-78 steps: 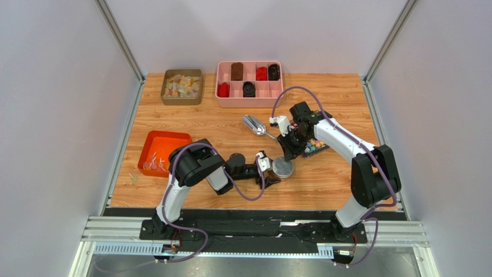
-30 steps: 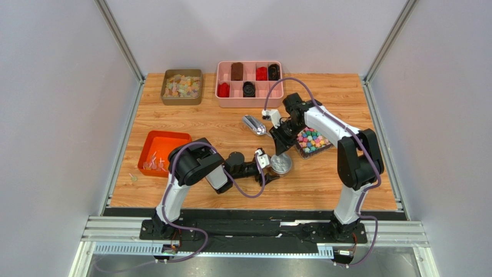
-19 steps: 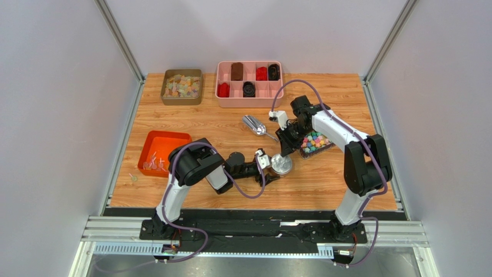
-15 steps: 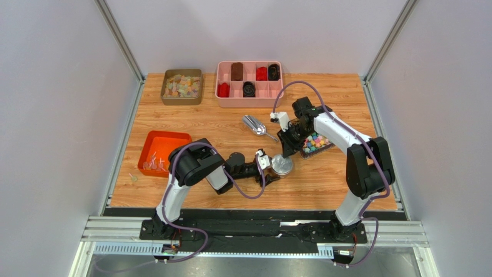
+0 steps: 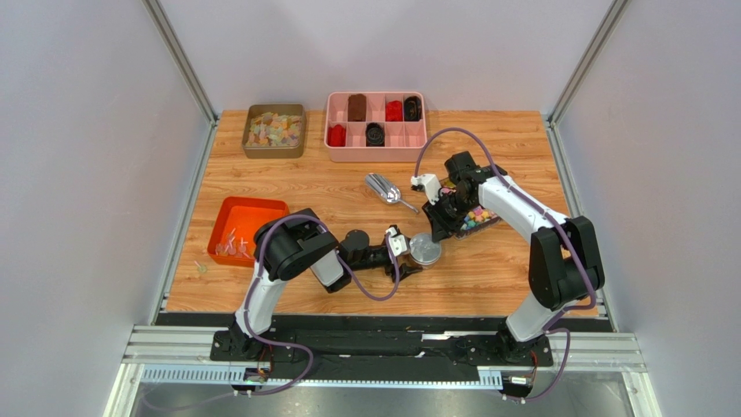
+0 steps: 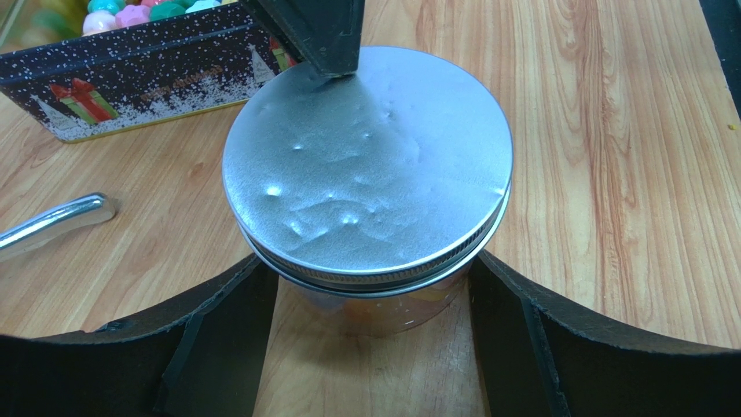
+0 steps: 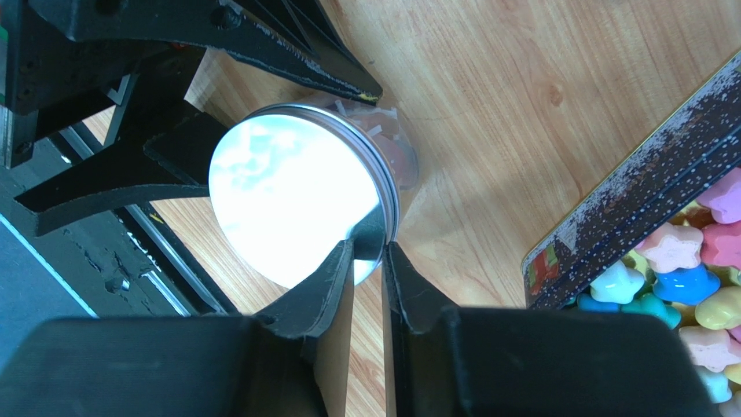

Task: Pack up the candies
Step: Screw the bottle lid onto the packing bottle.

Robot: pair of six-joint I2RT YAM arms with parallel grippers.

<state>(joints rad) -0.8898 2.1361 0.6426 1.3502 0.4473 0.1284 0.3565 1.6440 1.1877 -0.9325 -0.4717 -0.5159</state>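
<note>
Straddling the rim of the metal screw lid (image 7: pixel 291 195), my right gripper (image 7: pixel 368 252) has its jaws drawn almost together, one fingertip on the top face and the other outside the edge; I cannot tell whether they bite yet. My left gripper (image 6: pixel 370 265) clasps the clear jar (image 6: pixel 374 304) just under that lid, its wide curved black fingers (image 6: pixel 217 339) pressing in from both sides. The lid is thin, dull silver sheet, round and flat, pocked with small dents and ringed by a ridged band. I judge it smooth and slippery on top, so the rim is the only real purchase. Something pale and pinkish shows through the jar wall, too dim to name. Just beside the jar stands a dark Christmas-print tin (image 7: pixel 626 200) of chunky bright star-shaped sweets (image 7: pixel 687 287), and a polished metal scoop (image 5: pixel 389 191) lies near on the wood-grain table (image 6: pixel 609 130). The candies (image 5: pixel 230 246) I am meant to pack lie in the orange tray (image 5: pixel 252 204) at the left side, well apart from both grippers. They are small lollipops on thin white sticks. I expect them to weigh almost nothing, to slide under a fingertip, and to scatter easily. They would be best pinched by the stick or gathered with the scoop.
</note>
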